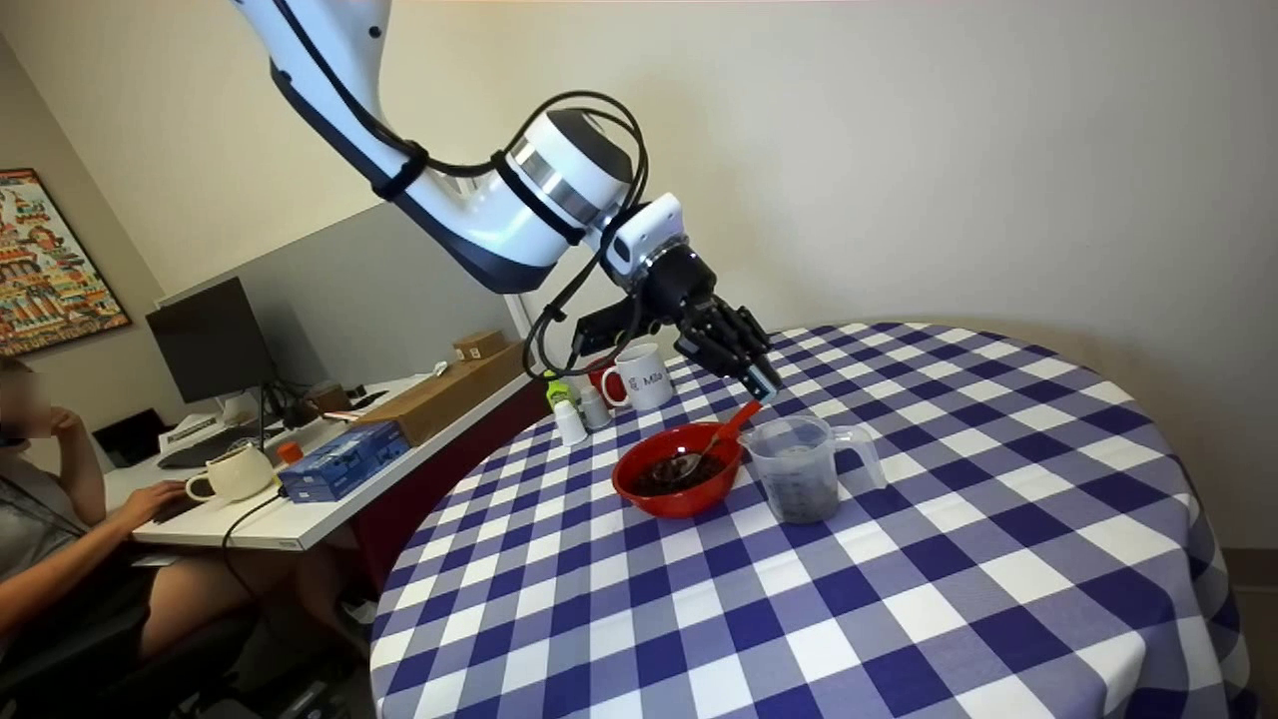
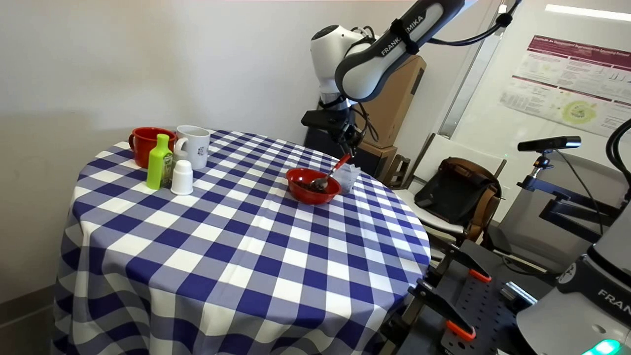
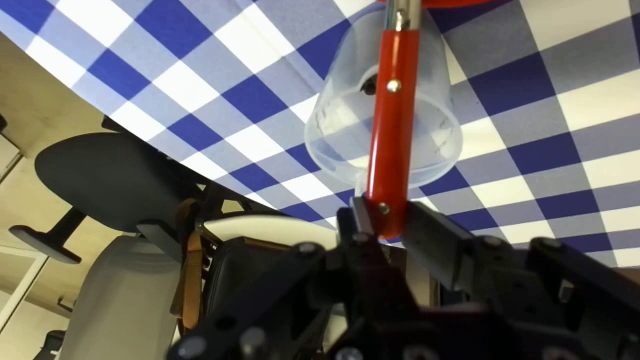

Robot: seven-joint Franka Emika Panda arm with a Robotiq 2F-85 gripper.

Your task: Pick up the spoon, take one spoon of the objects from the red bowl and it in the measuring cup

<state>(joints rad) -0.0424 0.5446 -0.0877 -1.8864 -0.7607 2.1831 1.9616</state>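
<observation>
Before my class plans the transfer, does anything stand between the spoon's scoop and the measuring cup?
Yes: the spoon's scoop is inside the red bowl, so the bowl's cup-side wall stands between, then the rim of the measuring cup.

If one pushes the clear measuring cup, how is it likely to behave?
The measuring cup is probably light, given its thin-looking translucent walls. Pushed near the top, it may tip, since it narrows toward the base.

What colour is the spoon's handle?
Glossy red; the spoon handle shows best in the wrist view.
</observation>
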